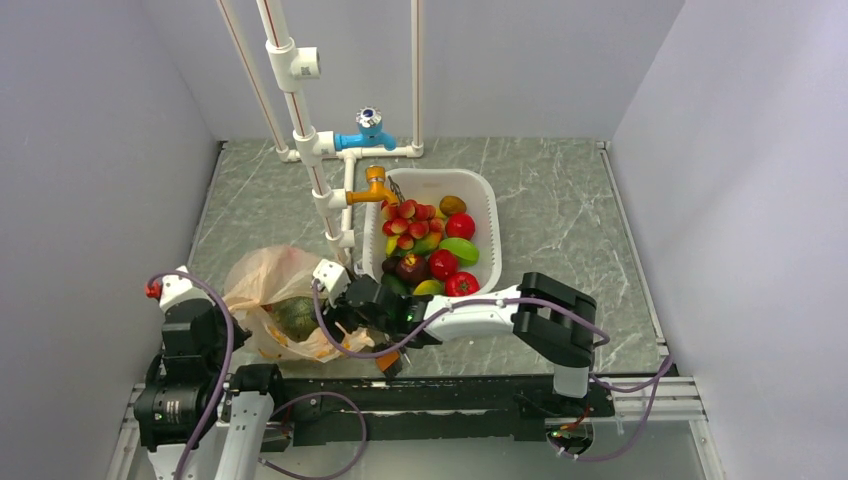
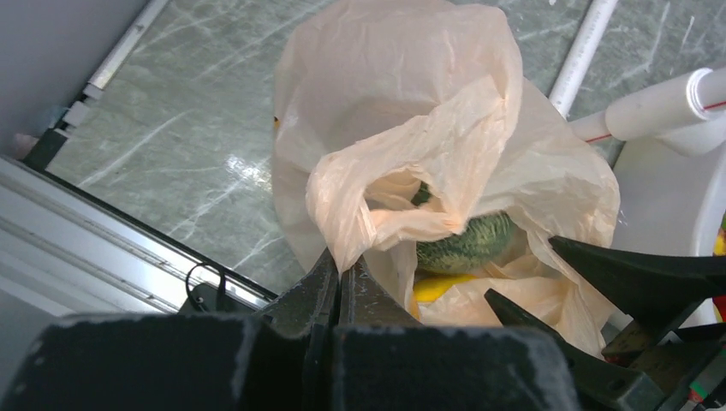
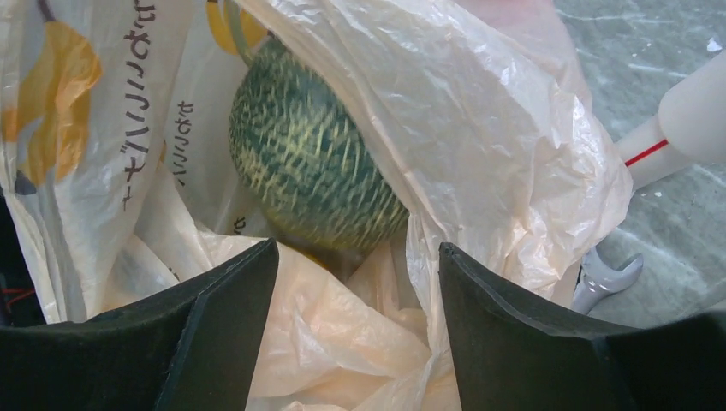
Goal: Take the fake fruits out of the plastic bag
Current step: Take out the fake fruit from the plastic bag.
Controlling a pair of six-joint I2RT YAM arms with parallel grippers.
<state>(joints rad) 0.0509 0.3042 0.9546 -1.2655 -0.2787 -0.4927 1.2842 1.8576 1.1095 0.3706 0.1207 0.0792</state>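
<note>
The melon (image 3: 308,163) lies inside the plastic bag (image 1: 255,280), which sits left of the basin (image 1: 493,225). The grape bunch (image 1: 408,215) lies in the basin, near its left wall.

Plain pale-grey walls (image 1: 90,150) on three sides, green-grey marbled, perhaps stone, tabletop (image 1: 560,200), white pipework (image 1: 293,62) at back.

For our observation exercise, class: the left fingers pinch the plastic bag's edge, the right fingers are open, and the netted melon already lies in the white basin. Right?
No. The netted melon lies inside the plastic bag, not the white basin, as the right wrist view shows. The left fingers do pinch the bag's edge, and the right fingers are open.
</note>
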